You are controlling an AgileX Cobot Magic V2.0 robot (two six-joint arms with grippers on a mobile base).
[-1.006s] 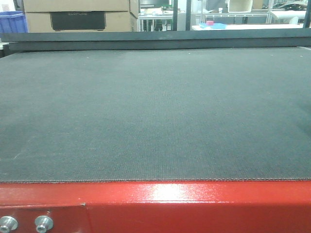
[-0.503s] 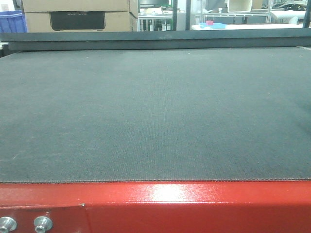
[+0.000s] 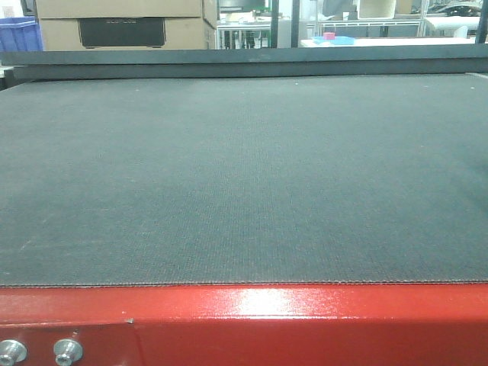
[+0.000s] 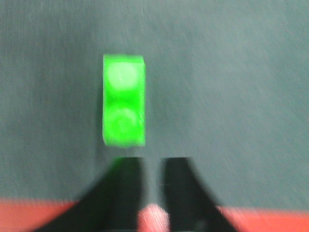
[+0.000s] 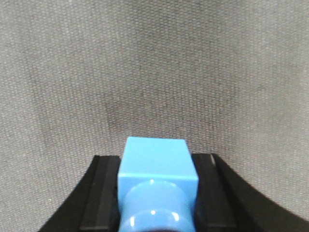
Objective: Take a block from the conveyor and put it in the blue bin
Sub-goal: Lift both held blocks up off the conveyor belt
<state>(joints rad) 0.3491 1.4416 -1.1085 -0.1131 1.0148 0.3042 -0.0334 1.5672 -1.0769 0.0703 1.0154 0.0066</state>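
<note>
The conveyor point(image 3: 244, 175) is a wide dark grey belt on a red frame point(image 3: 305, 320); in the front view no block or gripper shows on it. In the blurred left wrist view a green two-stud block point(image 4: 124, 101) lies on the belt just ahead of my left gripper point(image 4: 152, 166). That gripper's black fingers stand a narrow gap apart, holding nothing. In the right wrist view my right gripper point(image 5: 157, 186) is shut on a blue block point(image 5: 157, 169) above the belt point(image 5: 154, 72). A blue bin point(image 3: 19, 34) shows at the far left, beyond the belt.
Two silver bolts point(image 3: 38, 351) sit in the red frame at the lower left. A cardboard box point(image 3: 126, 23) and shelving stand behind the belt's far rail. The red frame edge point(image 4: 29, 215) shows beneath the left gripper.
The front view has shifted very slightly. The belt surface in it looks the same, with nothing on it.
</note>
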